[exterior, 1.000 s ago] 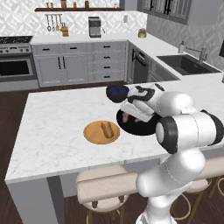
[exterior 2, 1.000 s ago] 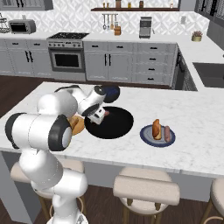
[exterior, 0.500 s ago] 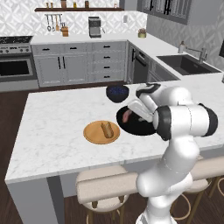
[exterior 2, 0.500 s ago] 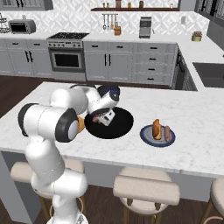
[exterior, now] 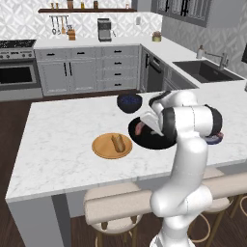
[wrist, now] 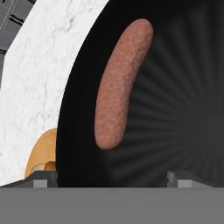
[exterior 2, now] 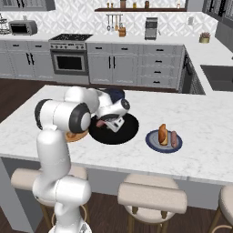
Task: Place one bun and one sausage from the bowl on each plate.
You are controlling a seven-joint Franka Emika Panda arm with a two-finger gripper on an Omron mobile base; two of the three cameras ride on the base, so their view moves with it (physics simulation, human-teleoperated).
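One reddish-brown sausage [wrist: 120, 83] lies in the big black bowl [wrist: 175, 109], near its left rim. My gripper [wrist: 113, 177] hovers just above it, open, with a fingertip [wrist: 41, 177] on each side and nothing between them. In the base views the hand [exterior: 146, 125] sits low over the bowl [exterior: 157, 141] beside the sausage [exterior: 139, 128]. The tan wooden plate [exterior: 101, 149] carries a bun [exterior: 117, 143]. On the blue-grey plate [exterior 2: 152, 142] lie a bun [exterior 2: 162, 134] and a sausage [exterior 2: 173, 139].
A smaller dark blue bowl [exterior: 129, 102] stands just behind the black bowl. The white marble island [exterior: 58, 140] has bare room to the left, and stools [exterior: 116, 205] line its near edge. My own arm covers part of the wooden plate [exterior 2: 76, 136] in the right base view.
The arm has swung and brought the hand lower over the black bowl, closer to the sausage. The jaws have stayed wide apart. Nothing on the plates has moved.
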